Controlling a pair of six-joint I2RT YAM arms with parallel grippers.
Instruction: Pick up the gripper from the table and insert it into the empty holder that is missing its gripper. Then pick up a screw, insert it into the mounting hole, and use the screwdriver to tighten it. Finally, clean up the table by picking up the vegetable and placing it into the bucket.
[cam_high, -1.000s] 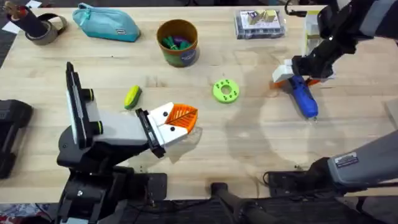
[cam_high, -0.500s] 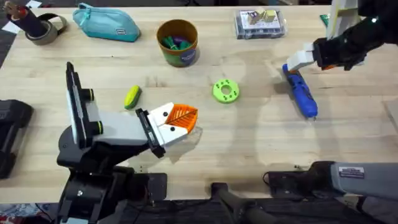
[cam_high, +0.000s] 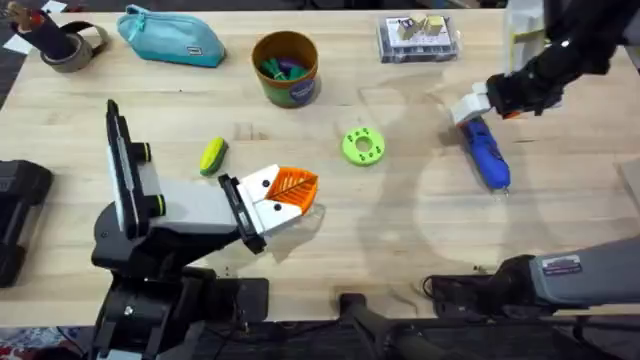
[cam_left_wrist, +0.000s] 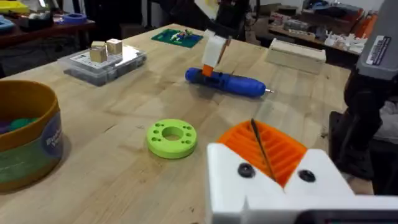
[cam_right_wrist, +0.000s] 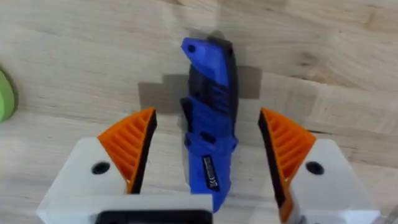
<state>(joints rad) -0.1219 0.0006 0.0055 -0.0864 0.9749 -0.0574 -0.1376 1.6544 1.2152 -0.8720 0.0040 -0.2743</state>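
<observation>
Right gripper (cam_right_wrist: 208, 146) spread wide above the table (cam_high: 400, 230), blue screwdriver (cam_right_wrist: 208, 124) lying lengthwise between its orange pads (cam_right_wrist: 130, 146), untouched, nothing held.

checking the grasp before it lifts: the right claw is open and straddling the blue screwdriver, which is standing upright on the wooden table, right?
Not quite. The right claw is open and straddling the blue-handled screwdriver, but the tool lies flat on its side on the light wooden table, not upright. The right wrist view shows this.
</observation>
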